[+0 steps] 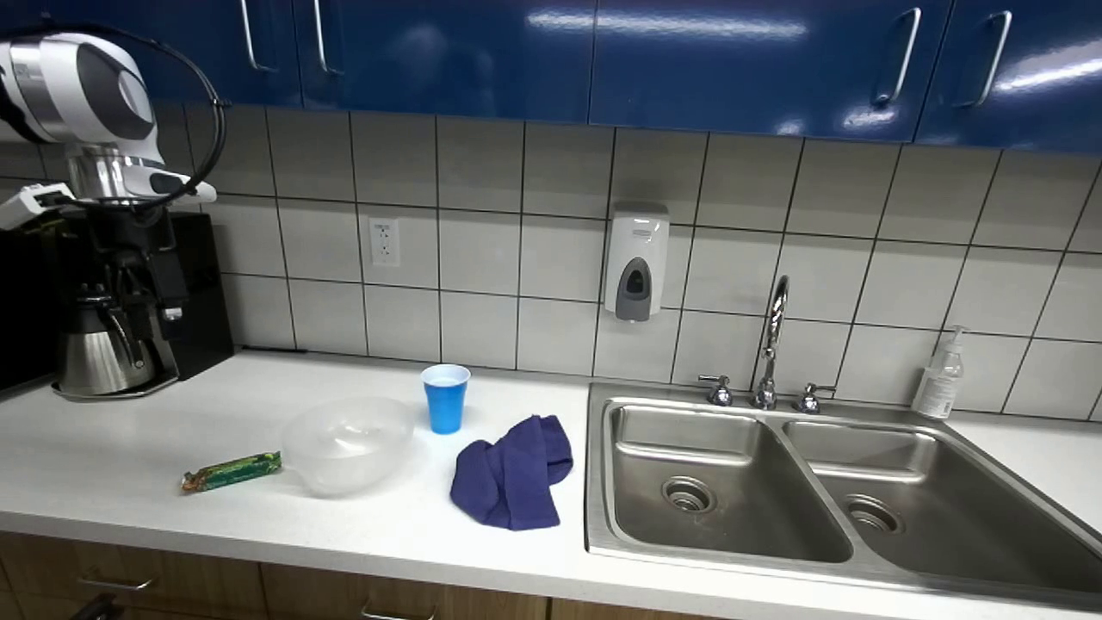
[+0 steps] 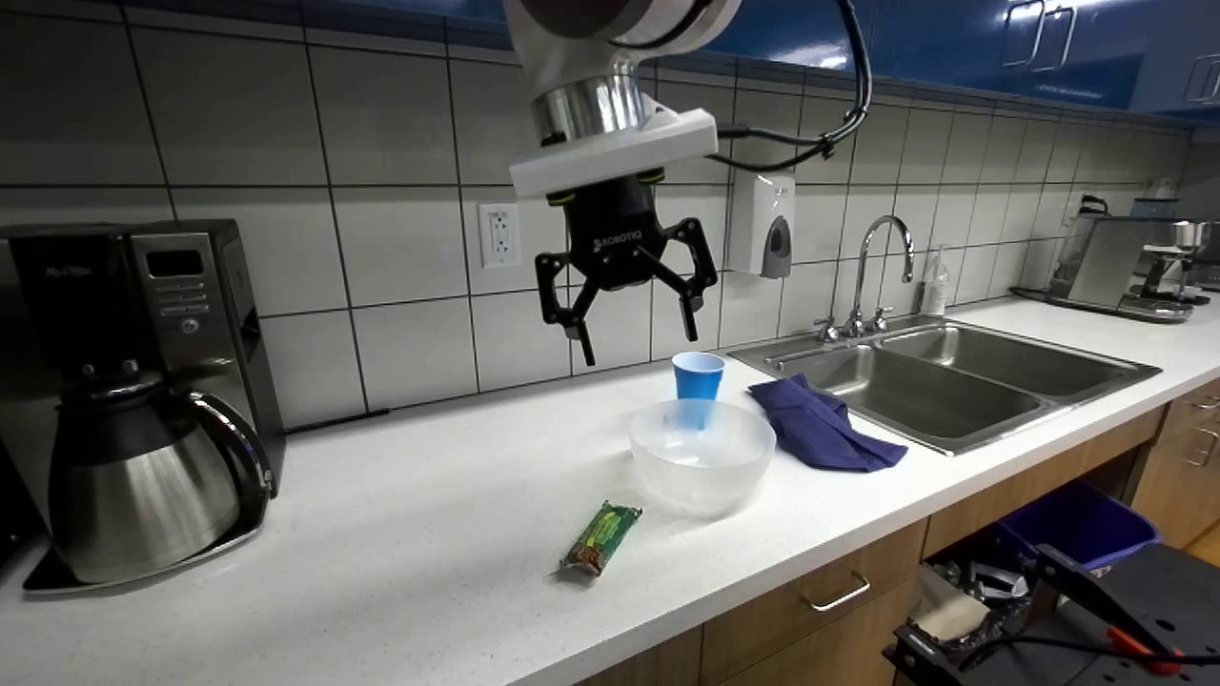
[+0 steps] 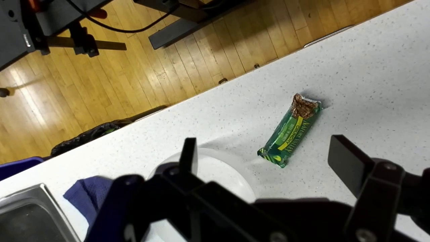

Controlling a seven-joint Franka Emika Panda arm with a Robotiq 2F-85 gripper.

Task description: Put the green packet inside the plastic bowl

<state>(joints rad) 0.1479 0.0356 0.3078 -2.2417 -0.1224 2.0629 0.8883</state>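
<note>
The green packet, a Nature Valley bar wrapper, lies flat on the white counter in both exterior views [image 1: 231, 472] [image 2: 602, 539] and in the wrist view [image 3: 290, 132]. The clear plastic bowl [image 1: 349, 448] stands upright close beside the packet with a small gap; nothing shows inside it. The bowl also shows in an exterior view [image 2: 702, 467] and, partly hidden by a finger, in the wrist view [image 3: 218, 168]. My gripper [image 2: 640, 350] is open and empty, high above the counter. In the wrist view the packet appears between and beyond the spread fingertips [image 3: 263, 143].
A blue cup [image 1: 445, 400] stands behind the bowl. A purple cloth [image 1: 514, 474] lies between bowl and sink [image 1: 600, 482]. A coffee maker with a steel carafe [image 2: 143, 486] stands at the counter's left end. The counter's front edge [image 2: 667, 619] runs near the packet.
</note>
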